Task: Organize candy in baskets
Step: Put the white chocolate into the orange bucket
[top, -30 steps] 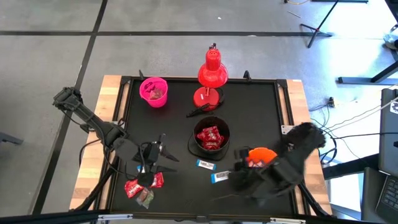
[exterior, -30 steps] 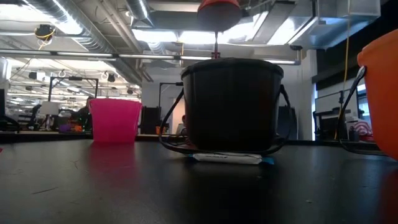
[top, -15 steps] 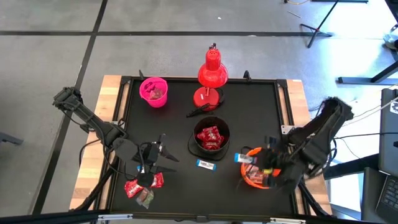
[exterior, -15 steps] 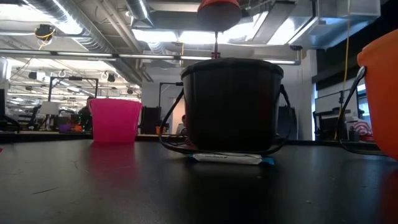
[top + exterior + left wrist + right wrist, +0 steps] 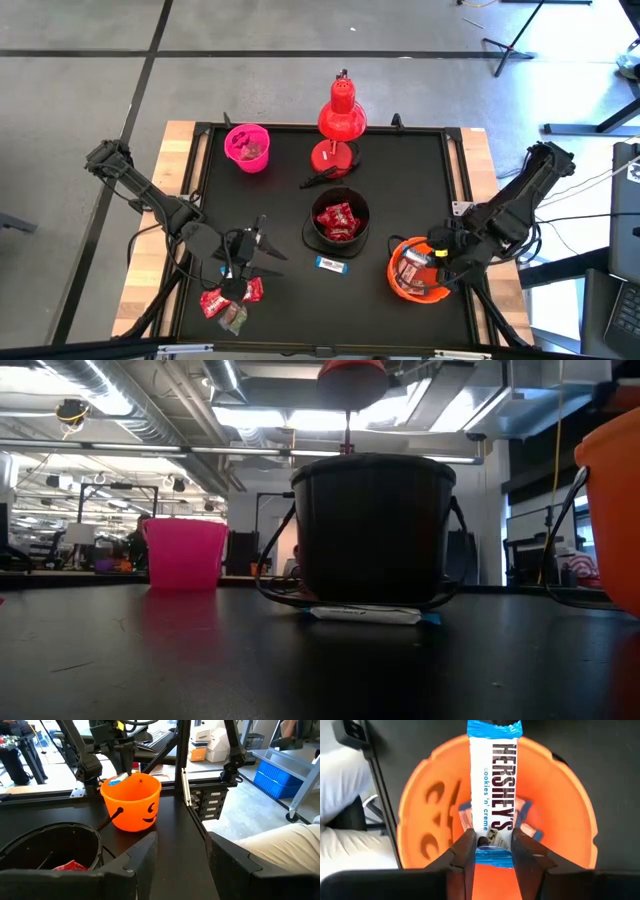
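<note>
A white-and-blue candy bar (image 5: 493, 790) is being held by the right end effector (image 5: 491, 851) directly above the orange bucket (image 5: 414, 270). Left end effector (image 5: 243, 246) is being kept partly open near the black bucket (image 5: 341, 222).

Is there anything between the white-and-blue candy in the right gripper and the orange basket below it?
Nothing visible. The right gripper holds the white-and-blue candy directly over the open orange basket, with only other candies at the bottom.
</note>
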You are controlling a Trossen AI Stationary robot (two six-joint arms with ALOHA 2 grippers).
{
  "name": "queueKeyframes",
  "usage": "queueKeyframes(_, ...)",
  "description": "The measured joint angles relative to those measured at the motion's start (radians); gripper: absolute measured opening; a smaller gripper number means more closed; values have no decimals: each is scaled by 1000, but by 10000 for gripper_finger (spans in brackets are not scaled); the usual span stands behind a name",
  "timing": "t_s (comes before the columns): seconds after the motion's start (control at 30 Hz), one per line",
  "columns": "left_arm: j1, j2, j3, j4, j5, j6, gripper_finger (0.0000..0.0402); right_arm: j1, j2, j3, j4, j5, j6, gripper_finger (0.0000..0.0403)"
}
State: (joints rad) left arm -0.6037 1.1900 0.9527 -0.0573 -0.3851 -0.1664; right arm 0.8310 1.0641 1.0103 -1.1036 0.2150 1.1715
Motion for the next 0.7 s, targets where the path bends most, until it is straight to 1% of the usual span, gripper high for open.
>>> queueKeyframes(0.1,0,0,0,-1,0,-8,158,0,6,-10,-3,-7,2,117)
queueKeyframes(0.27,0,0,0,-2,0,-14,158,0,11,-11,-4,24,2,160)
queueKeyframes(0.47,0,0,0,-2,0,-14,158,0,11,-11,8,18,2,207)
queueKeyframes(0.6,0,0,0,-2,-23,-10,158,-11,12,0,68,28,-11,221)
queueKeyframes(0.7,6,0,0,-2,-34,-9,158,-41,21,35,144,37,-77,220)
